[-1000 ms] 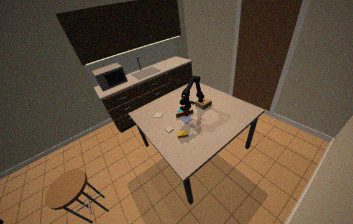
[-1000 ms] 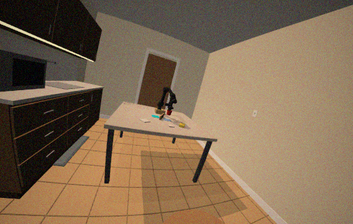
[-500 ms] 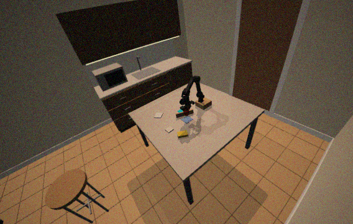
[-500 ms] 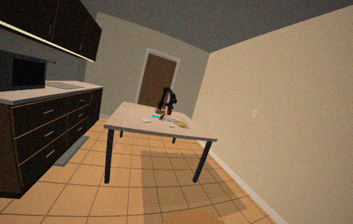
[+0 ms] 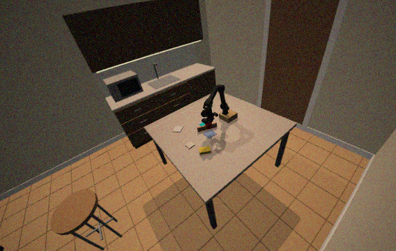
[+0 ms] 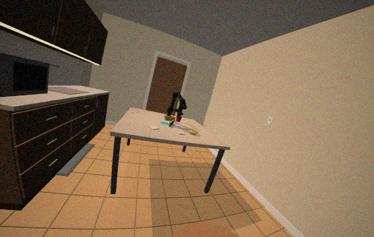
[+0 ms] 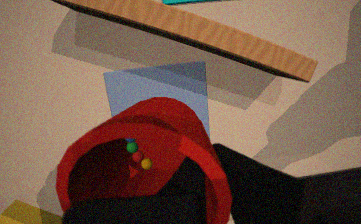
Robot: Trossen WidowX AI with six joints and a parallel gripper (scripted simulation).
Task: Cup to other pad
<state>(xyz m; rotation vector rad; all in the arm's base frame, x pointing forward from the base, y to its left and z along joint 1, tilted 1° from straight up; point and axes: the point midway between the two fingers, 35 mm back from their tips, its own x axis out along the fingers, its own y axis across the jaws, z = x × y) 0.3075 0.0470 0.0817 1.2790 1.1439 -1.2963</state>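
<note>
Gripper (image 7: 181, 200) clenched on red cup (image 7: 146, 155), lifted above blue pad (image 7: 158, 87); marbles (image 7: 138, 155) inside; wooden bar (image 7: 201, 32) beyond.

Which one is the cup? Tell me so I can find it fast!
Look at the table in the middle of the kitchen, then at the black arm on it. The cup is in its gripper, above a blue pad. It is the only red, round thing there, with little coloured marbles inside.
</note>
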